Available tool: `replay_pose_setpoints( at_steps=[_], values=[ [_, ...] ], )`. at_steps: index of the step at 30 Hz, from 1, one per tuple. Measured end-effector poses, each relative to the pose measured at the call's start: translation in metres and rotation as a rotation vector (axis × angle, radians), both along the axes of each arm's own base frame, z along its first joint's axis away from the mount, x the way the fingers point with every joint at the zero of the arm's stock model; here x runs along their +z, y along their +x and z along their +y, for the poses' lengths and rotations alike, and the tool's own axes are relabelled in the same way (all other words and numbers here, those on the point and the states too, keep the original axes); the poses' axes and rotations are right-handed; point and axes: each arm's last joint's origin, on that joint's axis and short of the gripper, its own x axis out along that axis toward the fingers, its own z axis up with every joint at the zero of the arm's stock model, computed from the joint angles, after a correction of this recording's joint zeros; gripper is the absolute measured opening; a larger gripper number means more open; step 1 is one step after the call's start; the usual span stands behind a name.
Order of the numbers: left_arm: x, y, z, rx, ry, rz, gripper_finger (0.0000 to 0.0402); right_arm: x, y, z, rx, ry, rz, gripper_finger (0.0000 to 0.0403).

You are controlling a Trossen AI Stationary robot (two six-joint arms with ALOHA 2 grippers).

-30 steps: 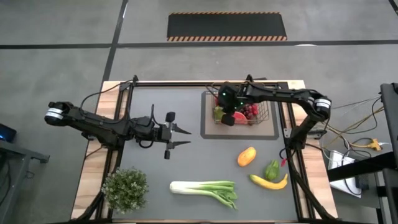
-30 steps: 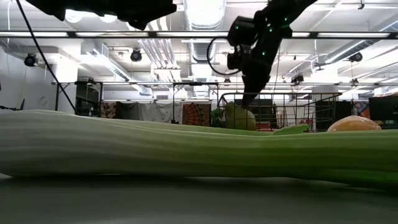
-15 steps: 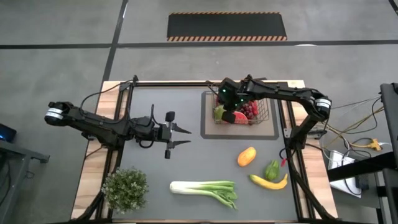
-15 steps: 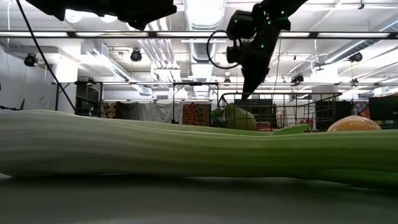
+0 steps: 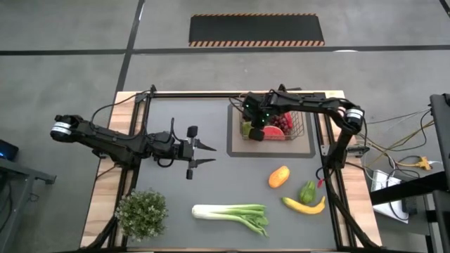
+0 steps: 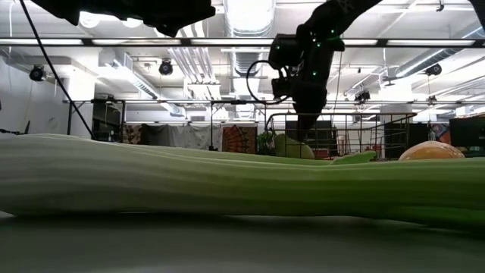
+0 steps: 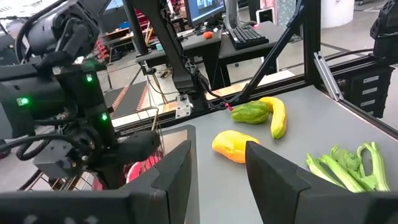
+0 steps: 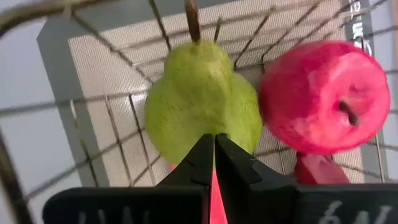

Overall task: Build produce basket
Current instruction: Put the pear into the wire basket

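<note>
My right gripper [image 5: 247, 125] hangs over the near-left corner of the basket [image 5: 304, 133], fingers pressed together on nothing. Straight below it, through the wire, sit a green pear [image 8: 200, 109] and a red apple [image 8: 323, 96], side by side and touching. Grapes [image 5: 283, 124] and a watermelon slice [image 5: 274, 132] lie further along in the same basket, which stands at the back right of the tabletop [image 5: 169, 112].

My left gripper [image 5: 209, 154] hovers mid-tabletop, well to the left of the basket, fingers partly apart and empty, pointing toward the right side.

What is left to load all lies nearer the front edge. The mango [image 5: 278, 176] sits in front of the basket, between it and the green pepper [image 5: 307, 191] and banana [image 5: 304, 205], which touch each other at the front right. The leek [image 5: 232, 215] lies along the front edge, its long axis running left to right, white end to the left and leaves to the right.

As I judge it, the mango is the next piece: it lies toward the front from my right gripper, closer to that arm than to the left, so the right should lift clear of the rim, spread its fingers and swing forward. The leek lies about midway between the two arms and needs a grasp across its length.
</note>
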Motion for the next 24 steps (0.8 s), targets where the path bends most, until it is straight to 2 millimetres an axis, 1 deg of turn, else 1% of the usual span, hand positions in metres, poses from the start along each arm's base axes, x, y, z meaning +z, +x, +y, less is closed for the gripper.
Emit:
replay_pose_setpoints(
  at_steps=[4,6,12,16,19,22,24],
  values=[
    [0.0,0.0,0.0,0.0,0.001,0.0,0.0132,0.014,-0.003,0.001,-0.008,-0.011,-0.027,0.0008],
    [0.0,0.0,0.0,0.0,0.001,0.0,0.0132,0.016,-0.004,0.001,-0.016,-0.024,-0.032,0.0008],
    [0.0,0.0,0.0,0.0,0.001,0.001,0.0132,0.008,-0.003,0.001,-0.012,-0.024,-0.024,0.0008],
    [0.0,0.0,0.0,0.0,0.001,0.001,0.0132,-0.005,-0.002,0.0,-0.012,-0.014,-0.001,0.0008],
    [0.0,0.0,0.0,0.0,0.0,0.001,0.0132,-0.011,-0.001,0.0,-0.012,-0.006,0.013,0.0008],
    [0.0,0.0,0.0,0.0,-0.001,0.001,0.0132,-0.011,-0.001,0.0,-0.011,-0.003,0.022,0.0008],
    [0.0,0.0,0.0,0.0,-0.001,0.002,0.0132,-0.009,-0.003,0.001,-0.013,-0.005,0.018,0.0008]
  ],
)
